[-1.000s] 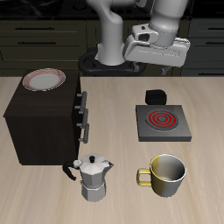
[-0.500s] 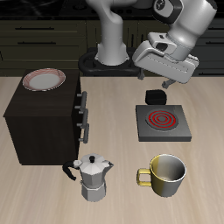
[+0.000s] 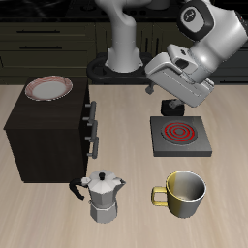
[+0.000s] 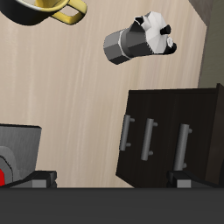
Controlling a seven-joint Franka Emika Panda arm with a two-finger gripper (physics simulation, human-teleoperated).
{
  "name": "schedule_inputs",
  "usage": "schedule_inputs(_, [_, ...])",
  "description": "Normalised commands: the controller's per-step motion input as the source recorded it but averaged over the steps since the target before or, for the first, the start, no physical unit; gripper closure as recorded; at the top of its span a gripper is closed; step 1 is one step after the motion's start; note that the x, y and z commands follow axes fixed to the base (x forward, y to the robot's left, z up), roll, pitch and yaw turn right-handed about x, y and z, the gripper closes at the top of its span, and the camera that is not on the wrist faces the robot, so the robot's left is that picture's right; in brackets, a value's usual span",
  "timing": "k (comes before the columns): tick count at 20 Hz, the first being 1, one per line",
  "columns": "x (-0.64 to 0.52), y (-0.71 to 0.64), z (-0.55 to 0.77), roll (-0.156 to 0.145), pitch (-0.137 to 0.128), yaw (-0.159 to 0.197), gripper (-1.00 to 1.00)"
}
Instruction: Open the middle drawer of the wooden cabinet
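You are working toward the wooden cabinet (image 3: 46, 136), the big dark box at the far left of the exterior view, with a red-rimmed plate (image 3: 48, 89) sitting on its top. Its three grey handles are stacked on the face turned toward the stove plate, and the middle drawer (image 3: 92, 126) is sitting flush and closed between the other two. In the wrist view the same handle (image 4: 148, 140) is showing between two identical neighbours.

Just in front of the cabinet, the moka pot (image 3: 102, 197) is standing near its lower corner. Past it, away from the cabinet, the yellow mug (image 3: 183, 193) is resting, and behind that the stove plate (image 3: 178, 136) with its red coil.

The gripper (image 3: 167, 95) is hanging high above the stove plate, well apart from the cabinet. Its fingers are mostly hidden under the wrist body, so I cannot tell whether they are spread or pinched.

Risks as I judge them: the handles are alike and closely stacked, so you could be hooking the top or bottom one. Coming in low, you could be clipping the moka pot. The drawer fronts are seen edge-on, so handle clearance is hard to make out.
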Motion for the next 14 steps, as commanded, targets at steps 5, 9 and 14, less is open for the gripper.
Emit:
schedule_inputs(5, [0.12,-0.20,-0.01,-0.133,0.057,-0.056,-1.00])
schedule_inputs(9, [0.12,-0.15,-0.01,-0.094,0.016,-0.008,-1.00])
schedule_inputs(14, [0.03,-0.39,0.01,-0.122,0.003,-0.035,-1.00])
